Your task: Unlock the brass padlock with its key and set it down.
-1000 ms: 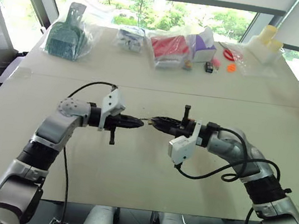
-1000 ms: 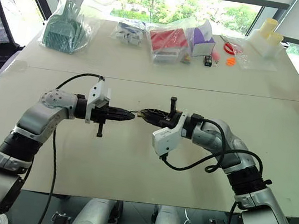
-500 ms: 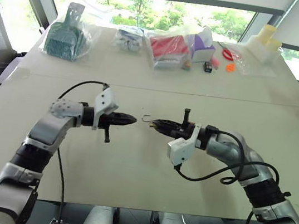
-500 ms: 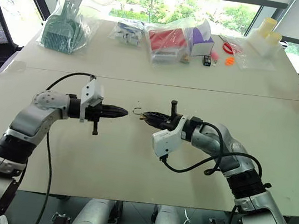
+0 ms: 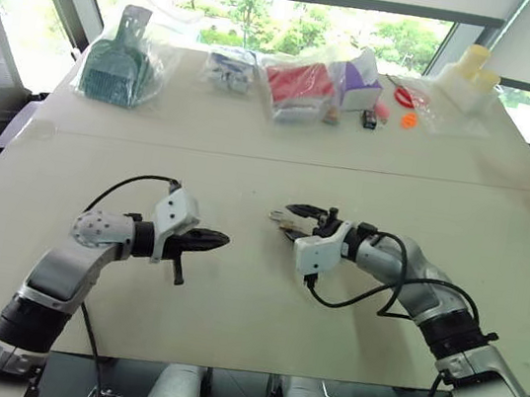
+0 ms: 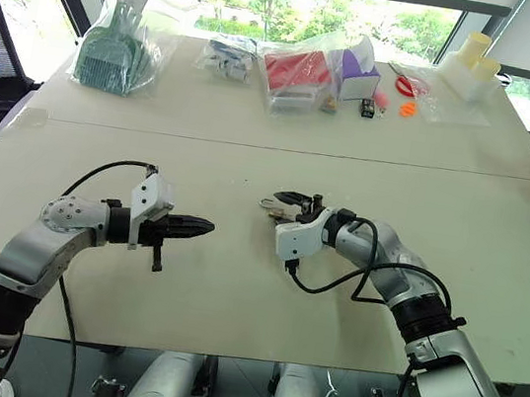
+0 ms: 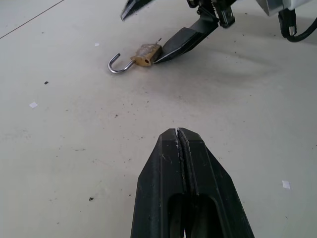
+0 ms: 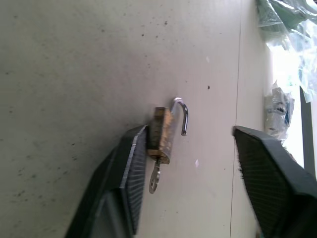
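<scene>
i see my right gripper (image 8: 185, 173) spread wide, one finger touching the brass padlock (image 8: 162, 134) lying flat on the table (image 7: 59, 148), shackle swung open, pointing away. left gripper (image 7: 179, 136) shut, empty.

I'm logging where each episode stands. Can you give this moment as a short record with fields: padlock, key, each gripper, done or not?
padlock: brass padlock lies on the table, shackle swung open
key: in the lock body, sticking out
right gripper: open, one finger against the lock
left gripper: shut, apart from the lock
status: unlocked and set down
</scene>
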